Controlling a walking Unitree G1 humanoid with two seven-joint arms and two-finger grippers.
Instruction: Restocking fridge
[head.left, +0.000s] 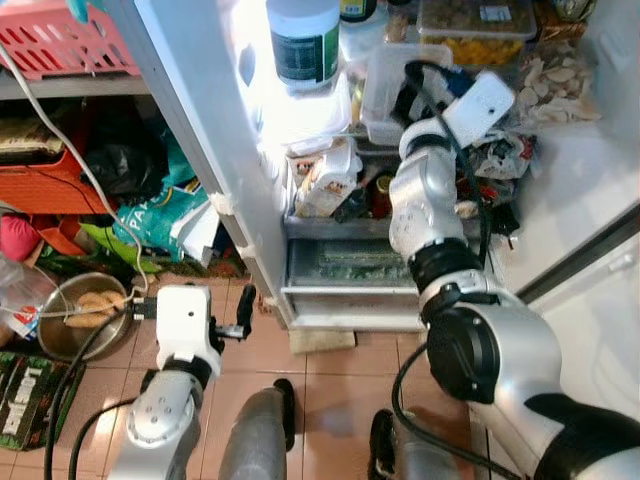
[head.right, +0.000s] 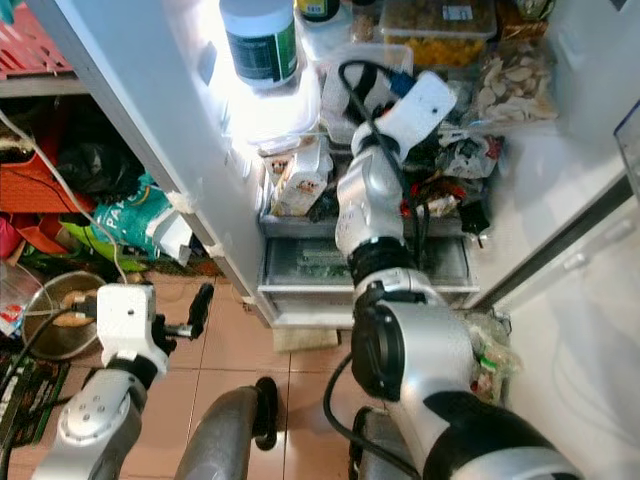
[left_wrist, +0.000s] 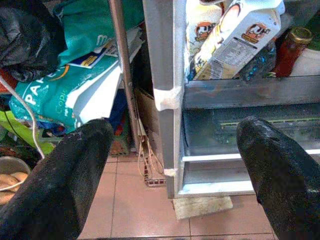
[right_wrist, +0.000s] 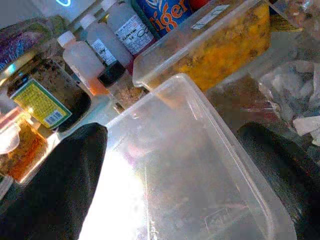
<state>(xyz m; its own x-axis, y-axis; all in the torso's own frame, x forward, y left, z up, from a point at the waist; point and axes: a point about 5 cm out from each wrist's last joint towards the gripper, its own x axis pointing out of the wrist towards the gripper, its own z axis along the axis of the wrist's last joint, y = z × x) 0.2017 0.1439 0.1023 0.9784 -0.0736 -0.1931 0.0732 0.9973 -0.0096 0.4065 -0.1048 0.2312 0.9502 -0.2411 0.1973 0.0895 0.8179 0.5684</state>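
The fridge stands open ahead of me. My right arm reaches up onto a lit shelf, where the right gripper (right_wrist: 172, 132) is open with a clear empty plastic container (right_wrist: 190, 165) between its two fingers (right_wrist: 55, 185); I cannot tell whether they touch it. The same container (head.left: 390, 85) sits on the shelf beside a big white jar with a green label (head.left: 303, 40). Behind it are a tub of yellow food (right_wrist: 210, 45) and small bottles (right_wrist: 100, 45). My left gripper (head.left: 243, 312) hangs open and empty low by the fridge's left edge.
A milk carton (left_wrist: 235, 40) and a gold-capped jar (left_wrist: 290, 50) stand above the crisper drawer (head.left: 350, 265). Left of the fridge are a teal bag (head.left: 160, 215), a red basket (head.left: 50, 40) and a metal bowl of bread (head.left: 80, 315). The fridge door (head.left: 590, 300) is at right.
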